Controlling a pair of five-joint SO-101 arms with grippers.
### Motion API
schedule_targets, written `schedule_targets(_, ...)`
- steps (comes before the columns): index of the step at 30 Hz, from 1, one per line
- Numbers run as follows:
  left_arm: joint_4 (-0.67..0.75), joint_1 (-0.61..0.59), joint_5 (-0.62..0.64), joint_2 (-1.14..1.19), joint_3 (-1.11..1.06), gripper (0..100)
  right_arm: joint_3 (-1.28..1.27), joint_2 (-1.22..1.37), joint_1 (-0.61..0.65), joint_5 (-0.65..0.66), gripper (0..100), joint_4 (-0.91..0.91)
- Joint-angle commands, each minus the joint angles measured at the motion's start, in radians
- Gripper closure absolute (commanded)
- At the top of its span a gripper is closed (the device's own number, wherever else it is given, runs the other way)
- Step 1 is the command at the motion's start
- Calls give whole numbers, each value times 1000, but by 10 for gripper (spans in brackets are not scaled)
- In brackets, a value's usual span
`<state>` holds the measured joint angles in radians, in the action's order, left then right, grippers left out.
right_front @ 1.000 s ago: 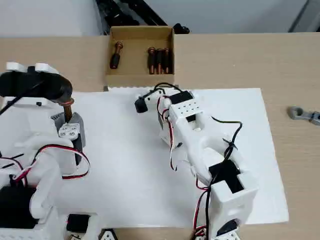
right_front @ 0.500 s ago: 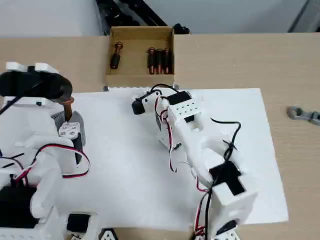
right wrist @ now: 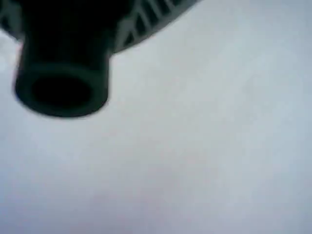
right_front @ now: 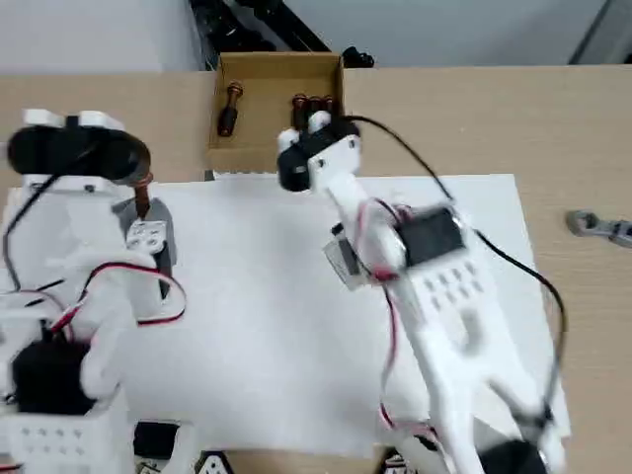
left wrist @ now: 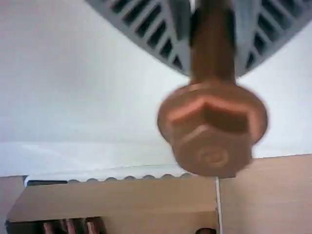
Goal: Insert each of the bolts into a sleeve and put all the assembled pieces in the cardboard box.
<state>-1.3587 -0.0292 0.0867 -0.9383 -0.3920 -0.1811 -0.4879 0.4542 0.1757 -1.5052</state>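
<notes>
My left pincer [left wrist: 212,34] is clamping a bolt [left wrist: 213,134] by its shank, with the head pointing out toward my wrist camera. I am gripping it on the plain shaft, I think, because the ribbed grey fingers [left wrist: 141,29] get a firmer bite there than on the wide head. The bolt is copper-coloured metal, with a smooth round shank and a six-sided head on a broad flange.

My right pincer [right wrist: 68,19] is closing on a sleeve [right wrist: 61,85], a short matte black tube. Its open bore is facing out and free, which is probably how it needs to be held to take a bolt. The two parts are hanging well apart, so I am judging the joining not yet done.

Under both arms a smooth white sheet [right_front: 247,326] is lying flat on the pale wooden surface [right_front: 474,118].

Farther out, the open brown cardboard box [right_front: 247,158] is sitting at the sheet's far edge, and my right pincer is hovering well short of its near wall. Inside, one assembled piece [right_front: 230,109] is lying alone at one side, and a row of others [right_front: 314,103] is lying at the other side, partly hidden behind my right arm.

Far off to the right a small metal tool [right_front: 597,225] is resting on the wood.
</notes>
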Motion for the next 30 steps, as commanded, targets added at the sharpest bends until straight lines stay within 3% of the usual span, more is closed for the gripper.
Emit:
schedule_targets(1, 216, 25, 48, -12, -81, 994, -127, -242, 50, -84, 987, 113)
schedule_targets(7, 508, 35, 58, -5, -147, 994, -621, -654, 165, -118, 991, 452)
schedule_targets(14, 548, 164, 75, -3, -150, 994, -1036, -1096, 196, -207, 993, 743)
schedule_targets(19, 575, 241, 190, -3, -145, 994, -1111, -1230, 194, -282, 995, 756)
schedule_targets(30, 594, 508, 193, 0, -150, 994, -1152, -1282, 194, -327, 995, 845)
